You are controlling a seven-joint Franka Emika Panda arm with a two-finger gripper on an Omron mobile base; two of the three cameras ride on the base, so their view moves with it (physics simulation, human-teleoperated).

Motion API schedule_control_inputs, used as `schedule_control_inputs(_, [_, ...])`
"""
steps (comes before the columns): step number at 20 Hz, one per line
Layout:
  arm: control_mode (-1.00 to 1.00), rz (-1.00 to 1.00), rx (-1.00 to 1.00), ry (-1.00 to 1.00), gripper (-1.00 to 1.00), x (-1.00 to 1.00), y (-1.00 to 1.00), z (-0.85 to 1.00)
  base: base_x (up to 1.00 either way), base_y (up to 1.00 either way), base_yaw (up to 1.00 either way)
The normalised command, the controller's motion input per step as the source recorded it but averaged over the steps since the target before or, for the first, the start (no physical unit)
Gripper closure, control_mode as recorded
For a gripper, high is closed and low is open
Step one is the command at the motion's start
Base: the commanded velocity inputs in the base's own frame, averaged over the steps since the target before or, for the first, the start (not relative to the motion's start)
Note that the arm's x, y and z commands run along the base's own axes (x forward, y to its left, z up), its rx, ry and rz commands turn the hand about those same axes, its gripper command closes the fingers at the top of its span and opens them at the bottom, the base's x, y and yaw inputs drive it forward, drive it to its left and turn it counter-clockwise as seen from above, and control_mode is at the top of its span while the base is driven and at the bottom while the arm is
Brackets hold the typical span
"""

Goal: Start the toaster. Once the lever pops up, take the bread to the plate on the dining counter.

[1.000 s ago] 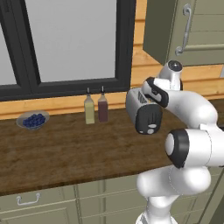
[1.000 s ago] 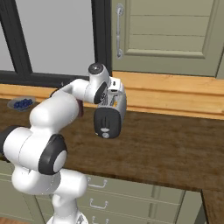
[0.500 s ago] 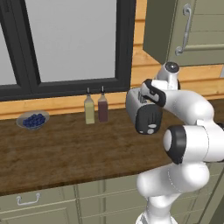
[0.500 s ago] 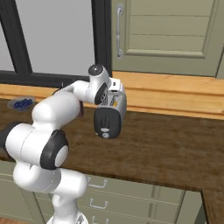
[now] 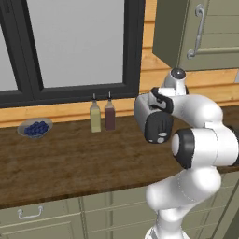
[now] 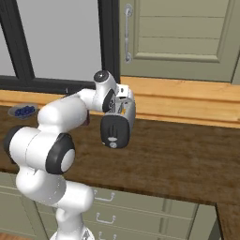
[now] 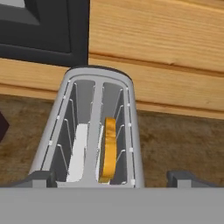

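Dark finger tips of the gripper (image 7: pixel 111 177) stand spread wide at 7 and 5 o'clock of the hand view, holding nothing, straddling the silver, rounded-corner toaster (image 7: pixel 94 131) just beneath them. Inside its right slot, at about 6 o'clock, the bread (image 7: pixel 108 148) sits on edge, golden-crusted between thin wire guides. With jaws this wide, a descent could land on the smooth metal rim rather than the lever, and the light toaster might skid across the wood-grain counter (image 7: pixel 183 140) towards the pale plank wall (image 7: pixel 166 48).
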Motion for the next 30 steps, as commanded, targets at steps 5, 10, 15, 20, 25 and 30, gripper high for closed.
schedule_control_inputs(5, [-1.00, 0.00, -0.01, 0.00, -1.00, 0.14, 0.00, -0.11, 0.00, 0.00, 0.00])
schedule_control_inputs(10, [-1.00, 0.00, 0.00, 0.01, -1.00, 0.12, 0.00, -0.11, 0.00, 0.00, 0.00])
schedule_control_inputs(15, [-1.00, 0.00, 0.00, 0.01, -1.00, 0.12, 0.00, -0.12, 0.00, 0.00, 0.00])
schedule_control_inputs(20, [-1.00, 0.00, 0.00, 0.00, -1.00, 0.14, 0.00, -0.06, 0.00, 0.00, 0.00])
schedule_control_inputs(25, [-1.00, 0.00, 0.00, 0.00, -1.00, 0.17, 0.00, -0.02, 0.00, 0.00, 0.00])
schedule_control_inputs(30, [-1.00, 0.00, 0.00, 0.00, -1.00, 0.15, 0.00, -0.03, 0.00, 0.00, 0.00])
